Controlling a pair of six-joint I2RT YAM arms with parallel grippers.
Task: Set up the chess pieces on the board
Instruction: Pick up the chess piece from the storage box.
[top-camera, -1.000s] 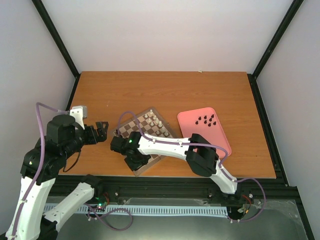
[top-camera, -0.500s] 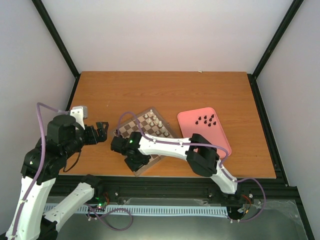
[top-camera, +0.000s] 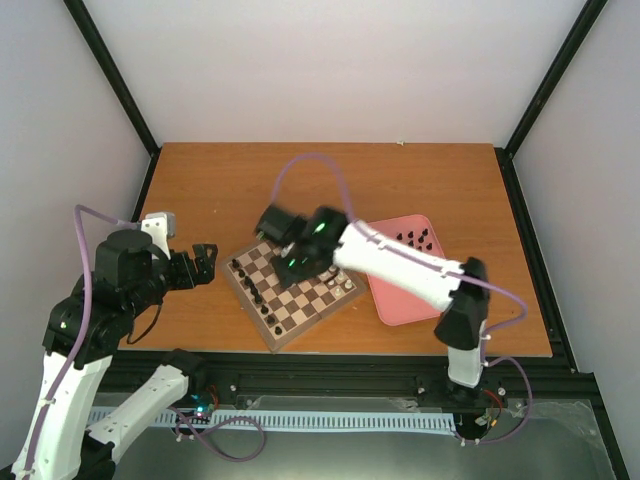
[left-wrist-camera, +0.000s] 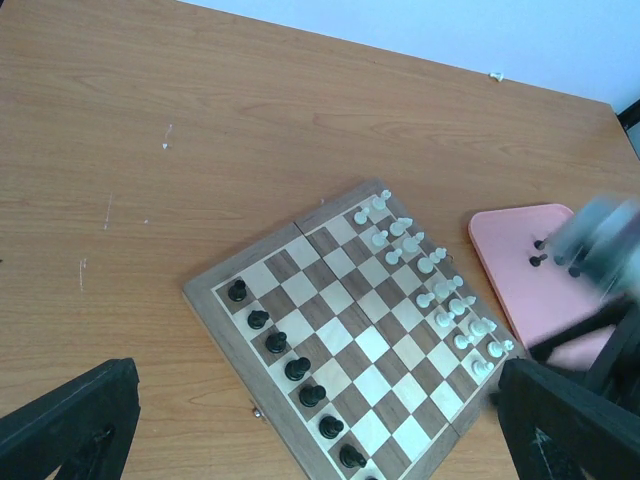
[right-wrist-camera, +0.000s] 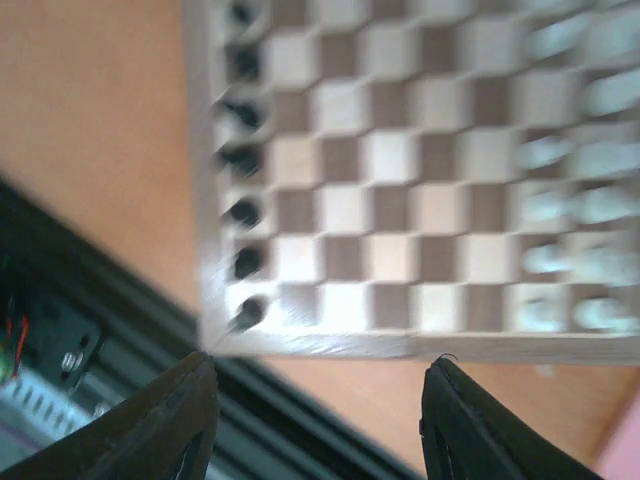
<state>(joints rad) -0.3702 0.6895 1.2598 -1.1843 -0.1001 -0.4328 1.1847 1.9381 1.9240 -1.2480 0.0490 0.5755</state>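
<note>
Off the board's (left-wrist-camera: 220, 325) left edge, the left claw (top-camera: 203, 258) hangs spread and empty. A row of black chess pieces (left-wrist-camera: 298, 368) lines that edge. The right claw (right-wrist-camera: 318, 385), low over the row's near end a second ago, has lifted away with fingers wide and nothing between them, so a piece looks freshly set. Its arm swings right toward the pink tray (left-wrist-camera: 510, 270), where more black pieces (top-camera: 412, 240) wait; the white pieces (left-wrist-camera: 440, 290) stand between.
</note>
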